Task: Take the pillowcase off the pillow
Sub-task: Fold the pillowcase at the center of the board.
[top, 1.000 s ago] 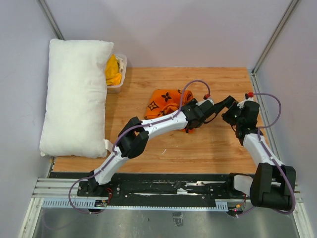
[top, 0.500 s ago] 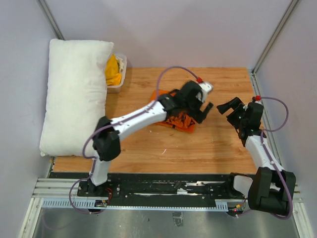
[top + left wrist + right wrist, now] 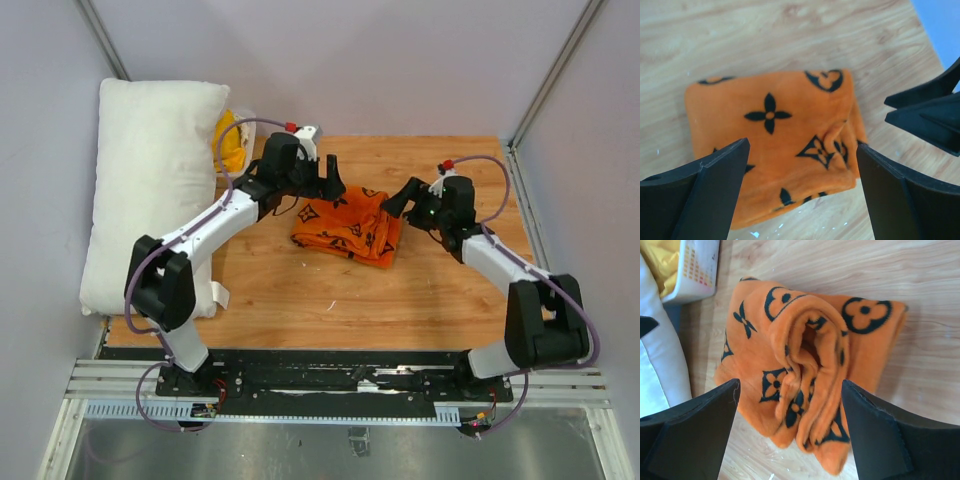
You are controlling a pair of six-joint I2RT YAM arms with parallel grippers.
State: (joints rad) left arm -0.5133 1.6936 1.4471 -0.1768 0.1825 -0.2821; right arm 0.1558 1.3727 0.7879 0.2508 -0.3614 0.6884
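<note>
Pillowcase [image 3: 345,228] is off the pillow [image 3: 155,190]. It lies as a folded bundle mid-table [image 3: 300,300], well apart from the bare pillow at the left wall.

Left gripper [image 3: 328,180]: jaws spread wide, holding nothing, above the bundle's far-left corner.
Right gripper [image 3: 398,198]: jaws also spread, holding nothing, just beside the bundle's right end.

Risks, my judgement:
- The 2 grippers face each other across 1 small bundle. If both close in, they could knock fingers.
- A low jaw could snag the plush fold and drag the cloth across the table.
- The left arm runs alongside the pillow, so a wide swing could nudge it.

Orientation: the bundle's long axis runs left to right across the table, dipping toward the arms on the right. Its thick rolled fold sits at the right end, facing the right gripper. The pillow's long axis runs front to back along the wall.
</note>
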